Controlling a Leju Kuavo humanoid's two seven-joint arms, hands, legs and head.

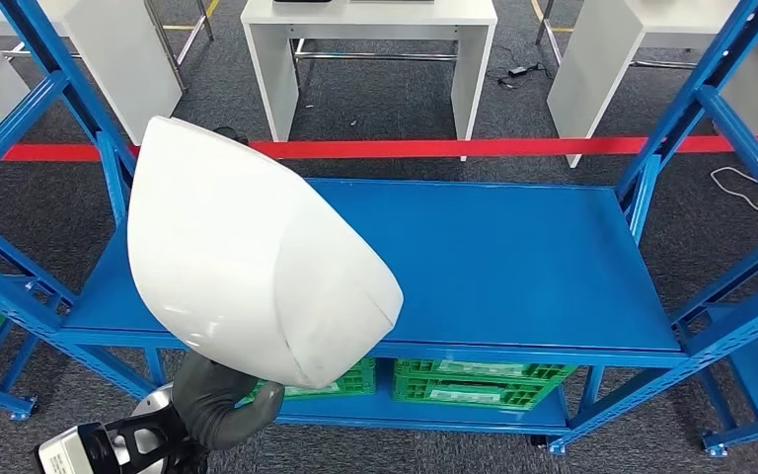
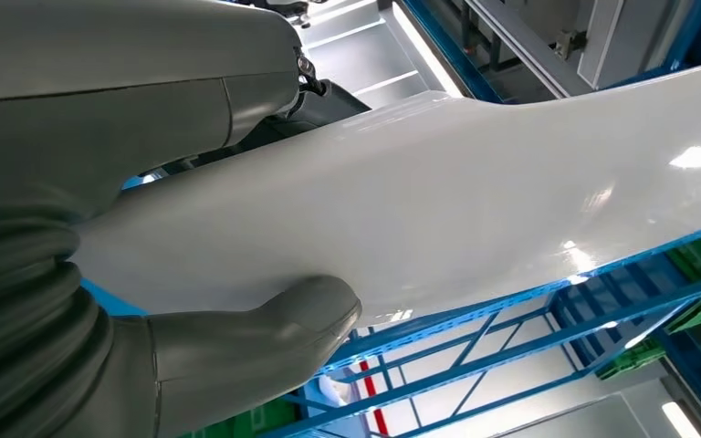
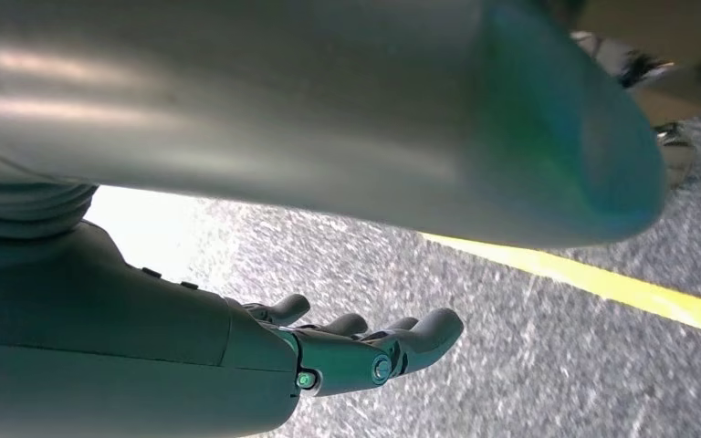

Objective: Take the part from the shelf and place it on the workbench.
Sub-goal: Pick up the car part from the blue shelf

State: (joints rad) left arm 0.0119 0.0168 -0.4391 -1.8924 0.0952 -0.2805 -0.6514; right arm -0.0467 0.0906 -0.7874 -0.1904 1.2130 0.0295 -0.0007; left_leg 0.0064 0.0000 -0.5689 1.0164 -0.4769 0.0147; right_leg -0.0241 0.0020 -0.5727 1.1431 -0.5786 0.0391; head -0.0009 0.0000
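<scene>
A large glossy white curved shell part point(image 1: 247, 252) is lifted above the left half of the blue shelf point(image 1: 513, 257). My left hand point(image 1: 219, 400) grips its lower edge from below. In the left wrist view the grey thumb point(image 2: 265, 342) presses against the white part point(image 2: 456, 201) while the darker fingers wrap its other side. My right hand point(image 3: 365, 347) hangs over grey carpet with its fingers spread and nothing in it.
Blue uprights point(image 1: 696, 99) frame the shelf on both sides. Green crates point(image 1: 474, 383) sit on the level below. A red barrier belt point(image 1: 454, 148) runs behind the shelf, and white workbenches point(image 1: 370, 44) stand beyond it. A yellow floor line point(image 3: 621, 287) crosses the carpet.
</scene>
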